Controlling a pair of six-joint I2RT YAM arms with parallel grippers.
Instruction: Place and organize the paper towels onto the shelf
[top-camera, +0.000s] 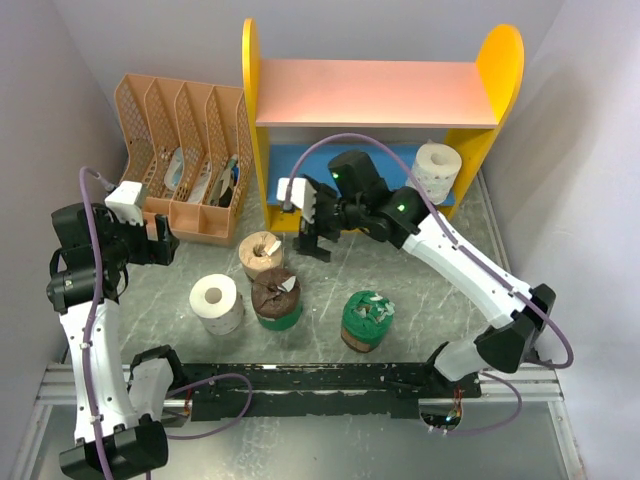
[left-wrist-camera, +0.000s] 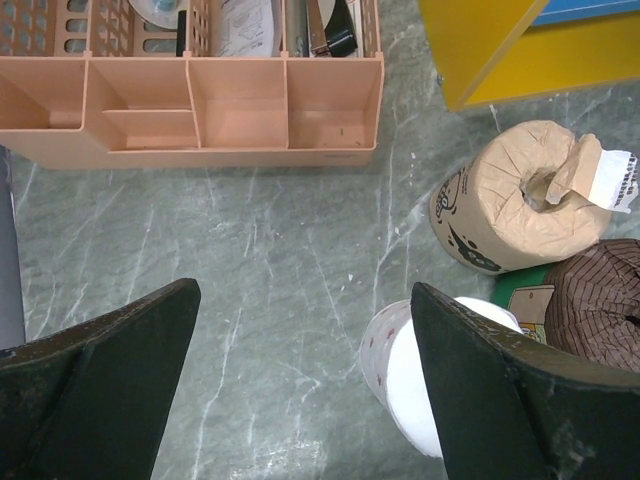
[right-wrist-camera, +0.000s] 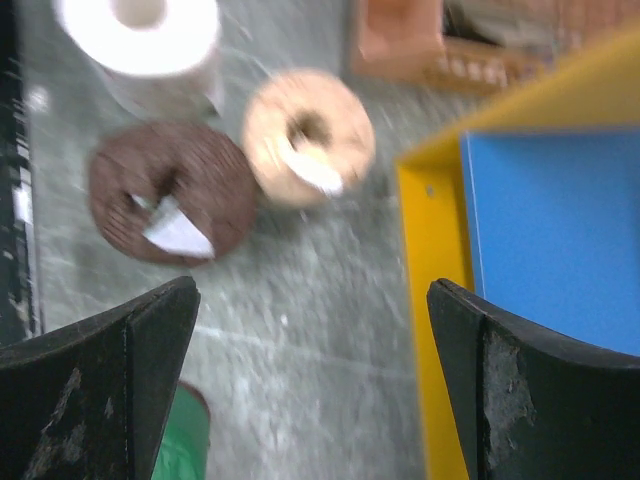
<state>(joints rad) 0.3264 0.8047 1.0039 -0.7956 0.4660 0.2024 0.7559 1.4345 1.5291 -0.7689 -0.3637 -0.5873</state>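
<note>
Your right gripper (top-camera: 312, 238) hangs wide open and empty in the top view, high over the table (top-camera: 420, 270), just in front of the shelf (top-camera: 255, 100) and near the tan roll (top-camera: 262, 255). Your left gripper (top-camera: 163, 240) sits at the left, close to the front of the peach file organizer (top-camera: 185, 150). One white roll (top-camera: 437, 170) stands on the shelf's blue lower board (top-camera: 300, 165), at its right end. On the table, the tan roll, a second white roll (top-camera: 217, 303), a brown-topped roll (top-camera: 277, 297) and a green-topped roll (top-camera: 366, 320) stand in a loose group in front of the shelf. From the left wrist, your fingers are spread with only bare table between them; the right finger covers part of the second white roll, the tan roll lies beyond it, and the file organizer runs across the top. The right wrist view is blurred, but you can see the jaws standing apart over the table, the shelf's yellow side and blue lower board at the right, and three rolls at the upper left.
</note>
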